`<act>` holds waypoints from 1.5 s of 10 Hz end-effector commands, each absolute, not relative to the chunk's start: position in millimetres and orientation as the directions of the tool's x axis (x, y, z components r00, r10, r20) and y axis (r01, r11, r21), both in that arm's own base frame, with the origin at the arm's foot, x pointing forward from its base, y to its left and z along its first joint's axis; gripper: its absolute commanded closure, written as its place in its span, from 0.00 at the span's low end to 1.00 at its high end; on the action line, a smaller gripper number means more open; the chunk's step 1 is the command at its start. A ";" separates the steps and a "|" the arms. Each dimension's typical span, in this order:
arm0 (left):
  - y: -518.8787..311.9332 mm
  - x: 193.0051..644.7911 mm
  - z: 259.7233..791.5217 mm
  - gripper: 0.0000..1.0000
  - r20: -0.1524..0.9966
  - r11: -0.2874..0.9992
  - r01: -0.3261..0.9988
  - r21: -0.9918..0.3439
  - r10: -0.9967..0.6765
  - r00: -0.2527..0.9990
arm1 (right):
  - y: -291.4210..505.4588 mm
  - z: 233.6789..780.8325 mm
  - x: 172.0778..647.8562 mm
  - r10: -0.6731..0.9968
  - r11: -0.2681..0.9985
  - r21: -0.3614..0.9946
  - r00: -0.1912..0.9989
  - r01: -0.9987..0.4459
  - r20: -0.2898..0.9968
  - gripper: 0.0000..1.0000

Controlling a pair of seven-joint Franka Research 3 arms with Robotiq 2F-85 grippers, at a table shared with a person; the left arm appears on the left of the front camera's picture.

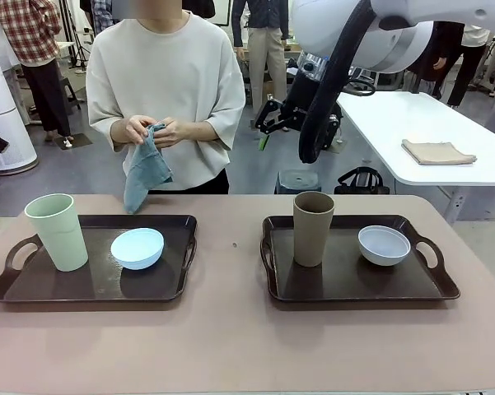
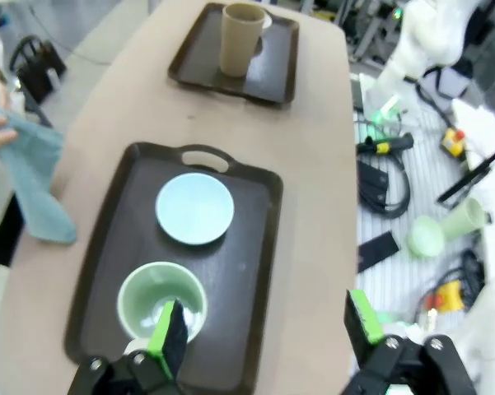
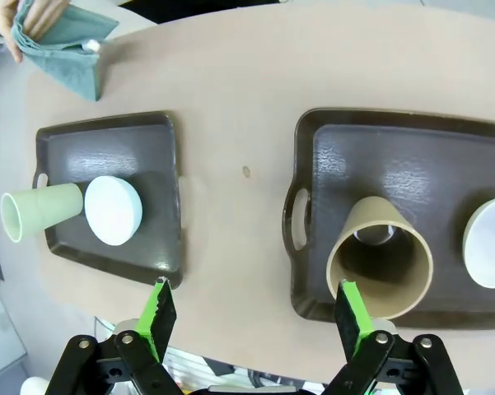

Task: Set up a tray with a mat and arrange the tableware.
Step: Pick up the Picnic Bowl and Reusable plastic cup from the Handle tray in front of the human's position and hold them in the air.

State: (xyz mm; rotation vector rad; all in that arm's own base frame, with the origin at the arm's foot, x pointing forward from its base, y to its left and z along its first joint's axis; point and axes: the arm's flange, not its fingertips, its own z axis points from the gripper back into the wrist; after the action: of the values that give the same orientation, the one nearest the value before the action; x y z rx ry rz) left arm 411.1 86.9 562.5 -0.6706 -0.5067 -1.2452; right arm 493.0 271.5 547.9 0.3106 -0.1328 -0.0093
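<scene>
Left gripper (image 2: 265, 321): jaws wide, nothing between them, hanging to the left of the pale green tumbler (image 1: 58, 232). You'll find that tumbler upright at frame left on the left tray (image 1: 91, 284), with the light blue bowl (image 1: 137, 248) just beside it. Both are empty, with no mat beneath. Upper left of centre, the person's hands (image 1: 130, 130) hold a folded teal cloth (image 1: 146, 173) clear of the table; it is probably the mat. Right tray (image 1: 346, 284): brown tumbler (image 1: 313, 229) and white bowl (image 1: 385, 244), upright, seemingly empty. Right gripper (image 3: 254, 306): wide, empty, hanging above the table edge by the brown tumbler.
</scene>
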 end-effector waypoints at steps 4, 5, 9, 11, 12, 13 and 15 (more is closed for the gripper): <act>144.5 425.0 498.4 0.00 0.655 -0.051 0.976 0.210 -0.734 -0.179 | 388.7 529.1 548.9 0.085 0.976 0.193 0.990 -0.106 0.111 0.00; 151.9 429.2 485.1 0.00 0.652 -0.041 0.972 0.232 -0.735 -0.186 | 405.4 522.3 558.6 0.097 0.975 0.188 0.989 -0.116 0.108 0.00; 172.8 439.2 434.5 0.00 0.718 0.021 0.997 0.078 -0.695 -0.041 | 476.2 469.8 579.3 0.190 0.974 0.126 0.982 -0.188 -0.005 0.00; 185.8 442.8 411.8 0.00 0.728 0.031 0.999 0.038 -0.686 -0.006 | 507.6 449.3 579.2 0.250 0.962 0.121 0.967 -0.243 -0.046 0.00; 185.0 447.1 406.0 0.00 0.732 0.032 0.999 0.007 -0.682 0.017 | 521.1 443.6 575.5 0.278 0.955 0.122 0.958 -0.269 -0.064 0.00; 197.5 447.5 393.7 0.00 0.733 0.033 0.999 -0.014 -0.680 0.033 | 528.9 440.7 567.4 0.293 0.952 0.118 0.953 -0.283 -0.081 0.00; 183.5 438.1 401.0 0.00 0.710 0.024 0.999 0.022 -0.704 0.001 | 514.0 425.3 548.0 0.268 0.956 0.148 0.960 -0.254 -0.079 0.00</act>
State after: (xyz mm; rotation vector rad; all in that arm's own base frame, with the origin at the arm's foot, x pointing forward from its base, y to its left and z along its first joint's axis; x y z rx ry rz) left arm 441.7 188.7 394.0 -0.6108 -0.6261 -1.4574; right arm 541.1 521.7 429.2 0.1341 0.1102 0.2812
